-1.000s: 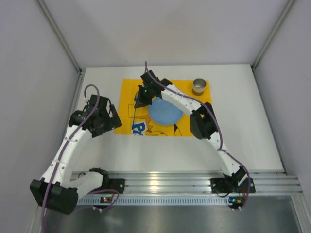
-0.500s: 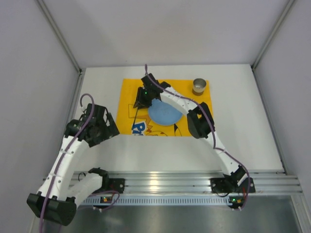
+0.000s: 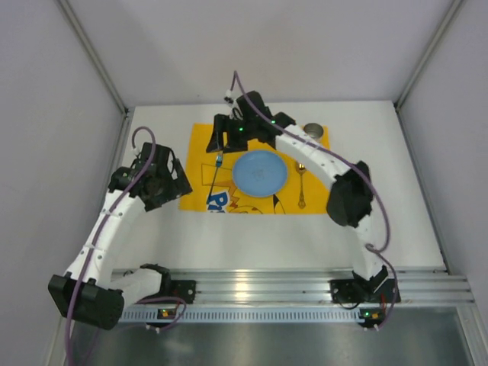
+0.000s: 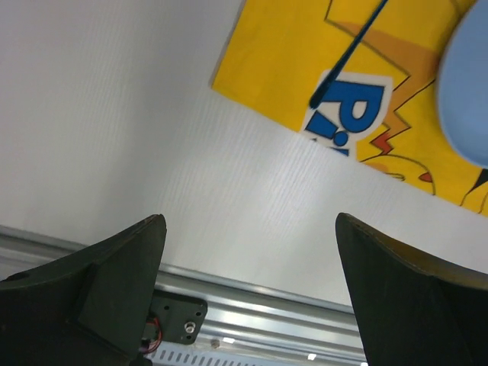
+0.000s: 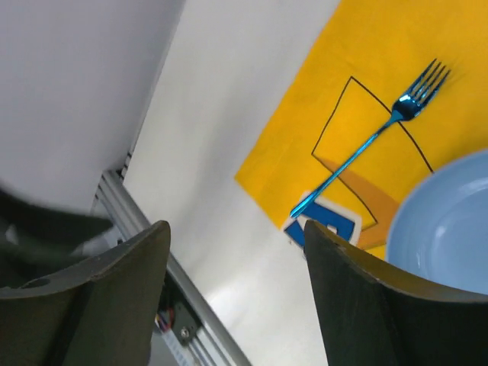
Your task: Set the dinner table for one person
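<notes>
Two arms are seen over a large white matte rectangular bench [image 3: 381,198], which fills the floor of the walled cell and carries everything in view. A yellow printed cloth mat [image 3: 320,194] is spread flat on the far middle part of it. A round pale-blue plate [image 3: 260,172] is set at the centre of the mat. A slim metallic-blue fork [image 5: 366,149] is laid on the mat just beside the plate on its left, apart from the rim, with the tines turned toward the far edge. A small gold-coloured spoon [image 3: 301,183] is laid on the mat just right of the plate, its bowl at the far end. A short metal cup [image 3: 313,130] is placed at the far right corner of the mat and is partly hidden by the right arm. The right gripper [image 5: 236,226] is held above the far left part of the mat, near the fork's tines; its jaws are spread wide and nothing is gripped. The left gripper [image 4: 250,221] is held over the bench at the mat's left edge, its jaws likewise spread apart and bare.
</notes>
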